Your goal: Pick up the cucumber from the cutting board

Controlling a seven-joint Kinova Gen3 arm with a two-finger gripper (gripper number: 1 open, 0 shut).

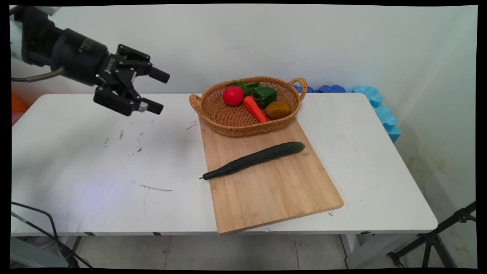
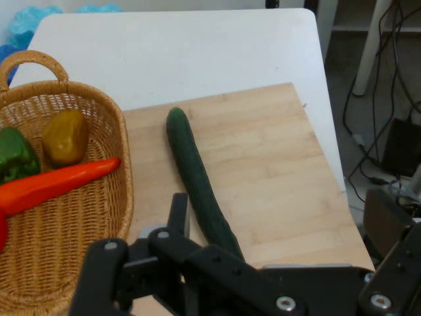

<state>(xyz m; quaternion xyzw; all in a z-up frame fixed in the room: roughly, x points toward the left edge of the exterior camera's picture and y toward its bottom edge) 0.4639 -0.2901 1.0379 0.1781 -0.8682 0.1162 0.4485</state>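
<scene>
My black gripper (image 1: 158, 91) hangs open and empty above the table's back left, well left of the woven basket (image 1: 213, 114). A long dark green cucumber (image 1: 255, 159) lies slantwise on the wooden cutting board (image 1: 274, 190). The basket stands on the board's far end and holds a red tomato (image 1: 233, 95), an orange carrot (image 1: 255, 109), a green pepper (image 1: 264, 95) and a brownish potato (image 1: 277, 110). In the hand view, the cucumber (image 2: 197, 181) runs up from between the linkage, one finger (image 2: 177, 212) shows left of it, and the basket (image 2: 118, 197) is at the left.
Blue foam pieces (image 1: 380, 108) lie along the wall at the table's back right corner. A black tripod leg (image 1: 437, 236) stands on the floor at the lower right. Black cables (image 1: 45, 224) hang past the table's (image 1: 95, 182) front left edge.
</scene>
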